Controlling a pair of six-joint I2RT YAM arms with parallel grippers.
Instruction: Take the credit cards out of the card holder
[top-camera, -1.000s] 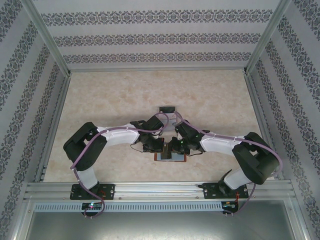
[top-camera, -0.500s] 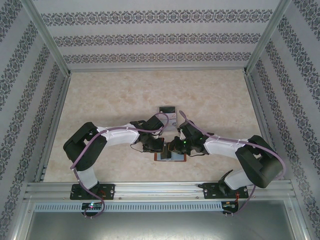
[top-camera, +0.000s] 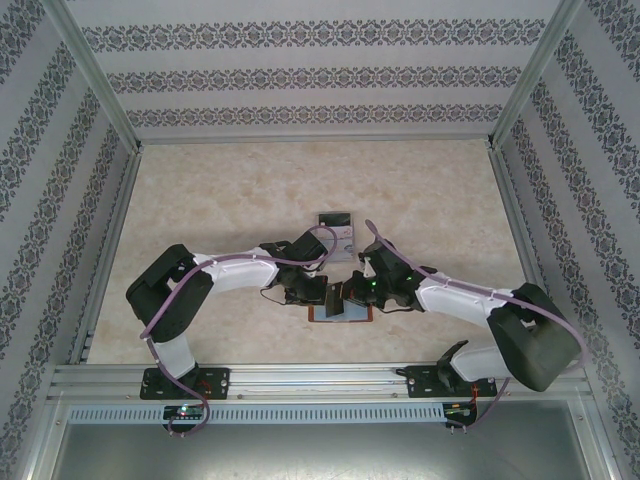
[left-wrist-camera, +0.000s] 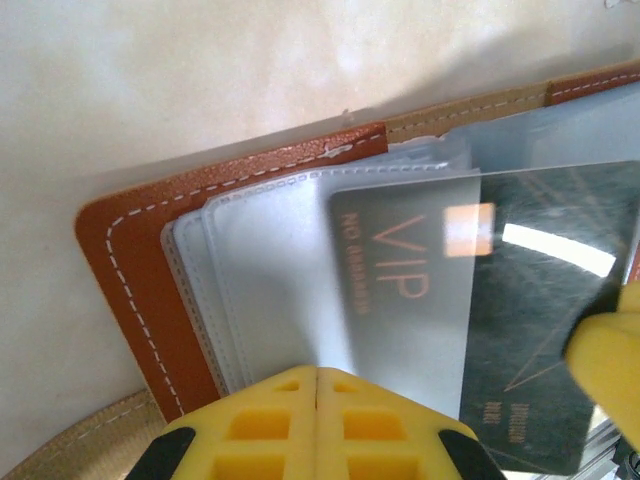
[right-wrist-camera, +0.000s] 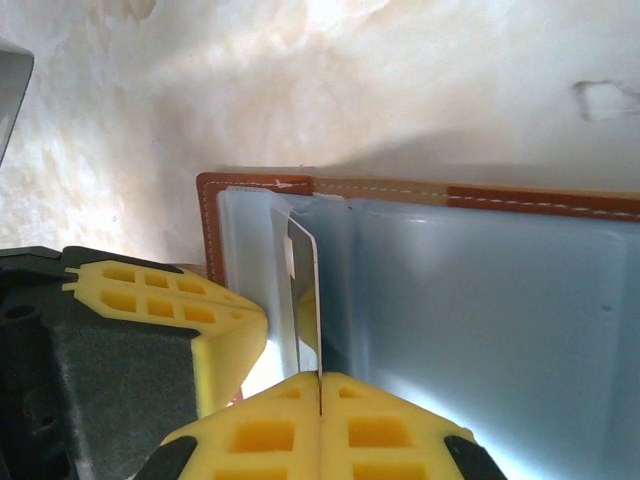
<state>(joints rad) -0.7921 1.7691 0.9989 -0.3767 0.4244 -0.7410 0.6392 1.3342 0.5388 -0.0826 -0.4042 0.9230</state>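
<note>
My right pincer is pinching the dark card by its near edge, with the card standing on edge and partly out of its sleeve. My left pincer is pressed together at the near edge of the grey-blue sleeves; I cannot tell whether it nips a sleeve or merely weighs it down. I judge the card light, stiff and slick, so a hold across its flat faces near the free edge suits it, drawn straight along the sleeve. The sleeves look limp and would likely drag along unless the card holder is pinned. It lies open on the counter, near the front edge between both arms. The left wrist view gives me the card's face, its VIP lettering and how much is out, while the right wrist view gives me its thin edge and the grip itself. From above I also see a grey tray with cards in it just beyond the holder.
</note>
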